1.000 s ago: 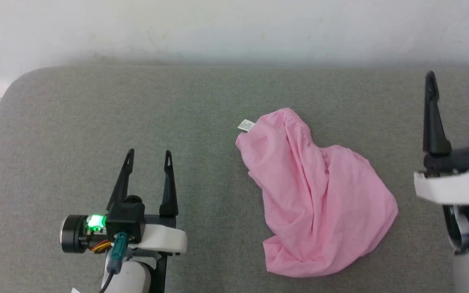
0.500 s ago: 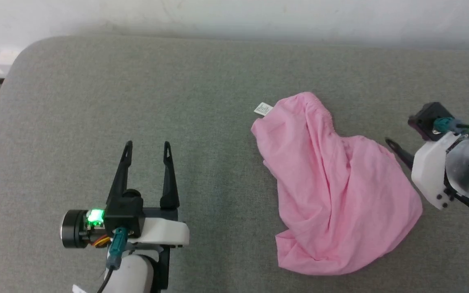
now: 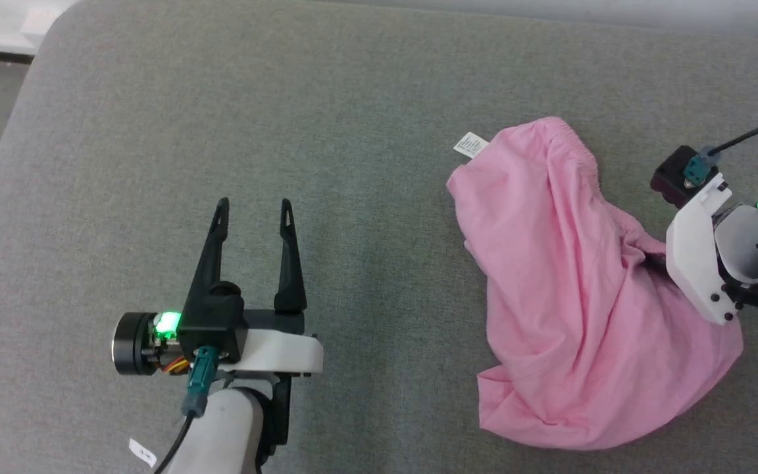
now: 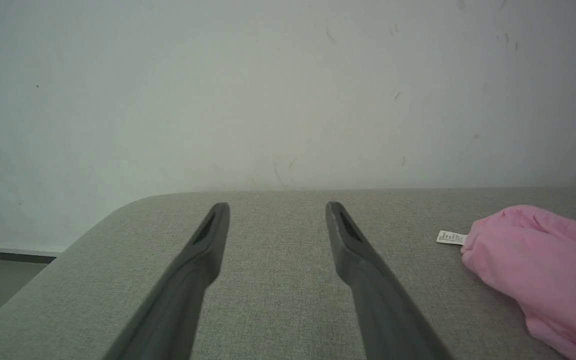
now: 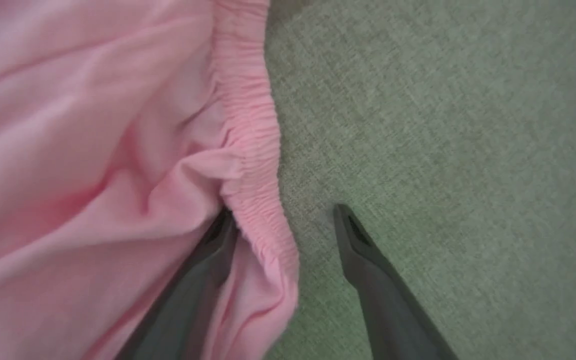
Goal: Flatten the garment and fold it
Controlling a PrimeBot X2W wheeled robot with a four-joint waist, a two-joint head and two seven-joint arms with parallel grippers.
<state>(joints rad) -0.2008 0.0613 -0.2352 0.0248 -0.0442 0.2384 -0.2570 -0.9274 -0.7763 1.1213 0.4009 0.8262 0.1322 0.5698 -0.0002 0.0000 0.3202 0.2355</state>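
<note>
Crumpled pink garment (image 3: 576, 283) right of centre on grey cushion (image 3: 287, 99), white label (image 3: 470, 144) at its top, left gripper (image 3: 254, 202) lower left, jaws apart, right gripper (image 5: 283, 212) spread astride its ruffled hem (image 5: 253, 125)

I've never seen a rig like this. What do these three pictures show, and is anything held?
This is a two-armed robot; each arm ends in a two-fingered tool. The wide picture looks down from its head at a grey padded surface, where a crumpled pink garment with a white label lies. The other two come from wrist cameras. The left tool is open over bare surface, holding nothing. The right tool is open too, its fingers straddling the garment's ruffled edge without gripping it.
</note>
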